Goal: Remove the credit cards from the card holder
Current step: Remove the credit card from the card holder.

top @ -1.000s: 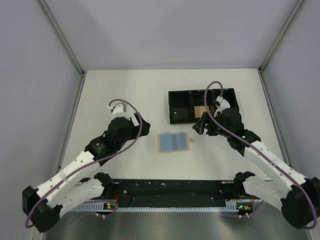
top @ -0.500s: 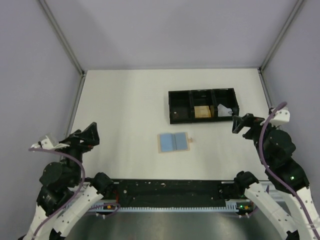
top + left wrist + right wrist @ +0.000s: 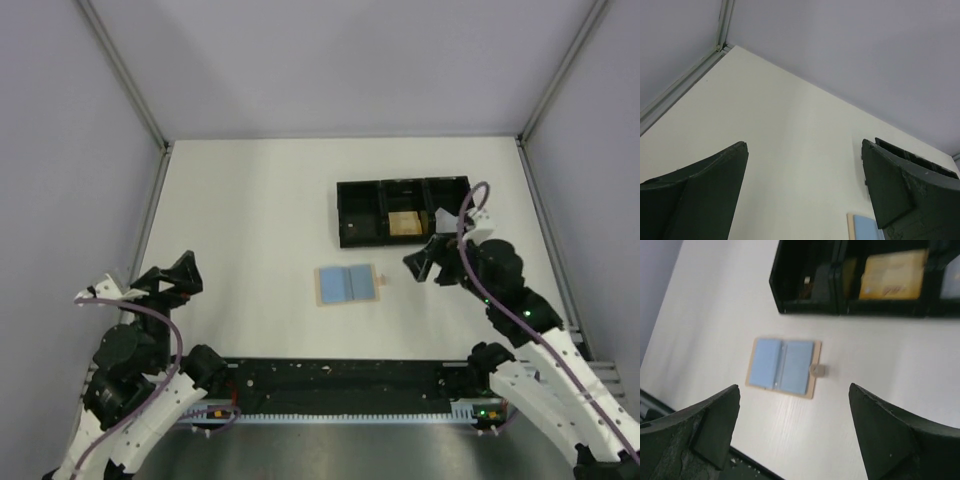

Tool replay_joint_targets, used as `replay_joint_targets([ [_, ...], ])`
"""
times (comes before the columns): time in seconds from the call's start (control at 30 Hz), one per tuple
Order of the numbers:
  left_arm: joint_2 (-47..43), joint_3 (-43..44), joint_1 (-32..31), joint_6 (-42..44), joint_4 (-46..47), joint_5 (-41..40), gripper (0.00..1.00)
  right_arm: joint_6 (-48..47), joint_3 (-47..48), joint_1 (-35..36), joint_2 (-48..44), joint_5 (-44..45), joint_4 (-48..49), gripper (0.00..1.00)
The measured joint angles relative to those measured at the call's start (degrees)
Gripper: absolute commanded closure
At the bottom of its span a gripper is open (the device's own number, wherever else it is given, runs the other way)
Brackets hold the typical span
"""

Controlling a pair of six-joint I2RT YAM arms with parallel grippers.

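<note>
Left claw (image 3: 804, 144) spread, finger (image 3: 890, 190) hiding part of card holder (image 3: 861, 227)

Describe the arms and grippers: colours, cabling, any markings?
The left arm and right arm: white links, black joints, a looping purple cable each. The left gripper and right gripper: two broad black wedge-shaped fingers, scuffed. Small green light on the right arm. No printed markings visible.
</note>
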Motion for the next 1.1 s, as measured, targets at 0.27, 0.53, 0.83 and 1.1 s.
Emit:
replay_joint_targets([
  [0.27, 0.00, -0.42, 0.00, 0.24, -1.09, -1.33, 0.01, 11.02, -11.06, 10.14, 22.58, -8.37, 13.60, 0.18],
  [0.53, 0.00, -0.87, 0.13, 1.11, -1.11, -2.14, 0.01, 14.12, -5.35, 15.39, 41.90, -5.05, 22.60, 0.29],
  [0.83, 0.00, -1.36, 0.39, 2.45, -1.07, -2.27, 0.01, 15.54, -2.45, 16.61, 51.84, -0.81, 24.98, 0.33],
  [1.1, 0.00, -1.79, 1.22, 3.02, -0.98, -1.88, 0.01, 16.15, -1.44, 16.83, 53.86, -2.43, 28.04, 0.43],
])
